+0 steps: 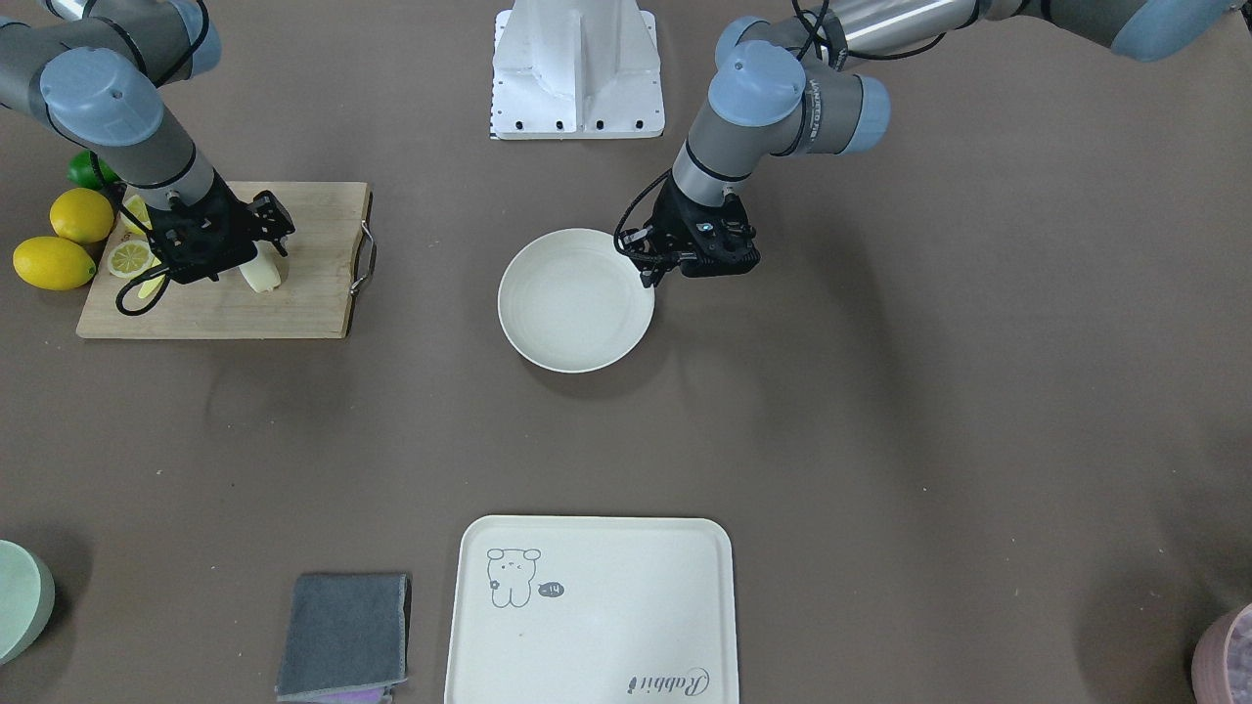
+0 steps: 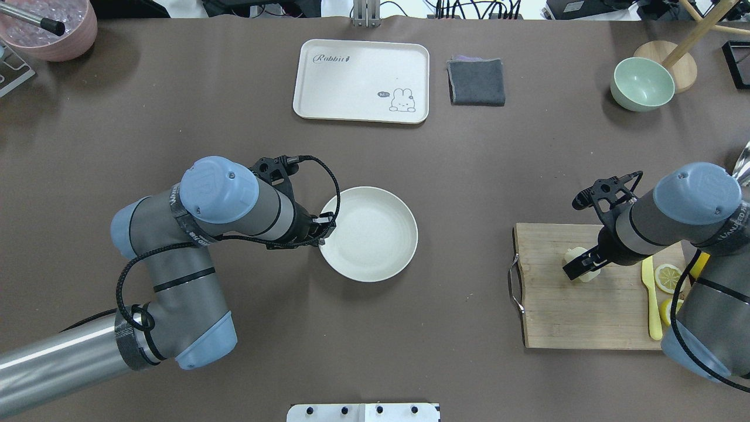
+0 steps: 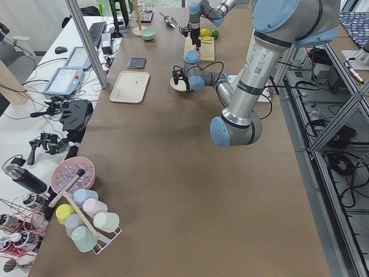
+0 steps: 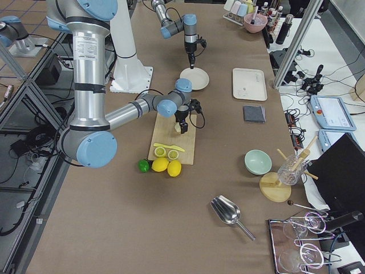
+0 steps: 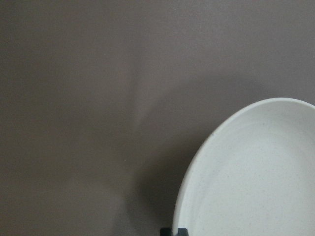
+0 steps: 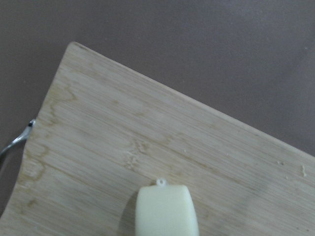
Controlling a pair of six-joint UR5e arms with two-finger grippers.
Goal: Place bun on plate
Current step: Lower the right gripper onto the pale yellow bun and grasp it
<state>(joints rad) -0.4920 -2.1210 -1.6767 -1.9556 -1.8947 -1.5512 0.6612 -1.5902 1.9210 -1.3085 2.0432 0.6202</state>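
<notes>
The bun (image 2: pixel 573 255) (image 1: pixel 262 277) is a pale cream lump on the wooden cutting board (image 2: pixel 574 310) (image 1: pixel 225 308). My right gripper (image 2: pixel 583 265) (image 1: pixel 256 264) stands over it, wide open. In the right wrist view the bun (image 6: pixel 166 211) fills the bottom centre above the board (image 6: pixel 123 132), and no fingers show. The round off-white plate (image 2: pixel 375 202) (image 1: pixel 575 303) lies at mid-table with nothing on it. My left gripper (image 2: pixel 325 230) (image 1: pixel 649 278) is shut on its rim; the left wrist view shows the plate (image 5: pixel 246 172) and a dark fingertip at the rim.
Two lemons (image 1: pixel 80 215) and a lime (image 1: pixel 90 171) lie beside the board. Lemon slices (image 2: pixel 668 276) and a yellow knife (image 2: pixel 650 293) are on it. A cream tray (image 2: pixel 361 80), grey cloth (image 2: pixel 476 81), green bowl (image 2: pixel 641 84) and pink bowl (image 2: pixel 50 26) line the far side.
</notes>
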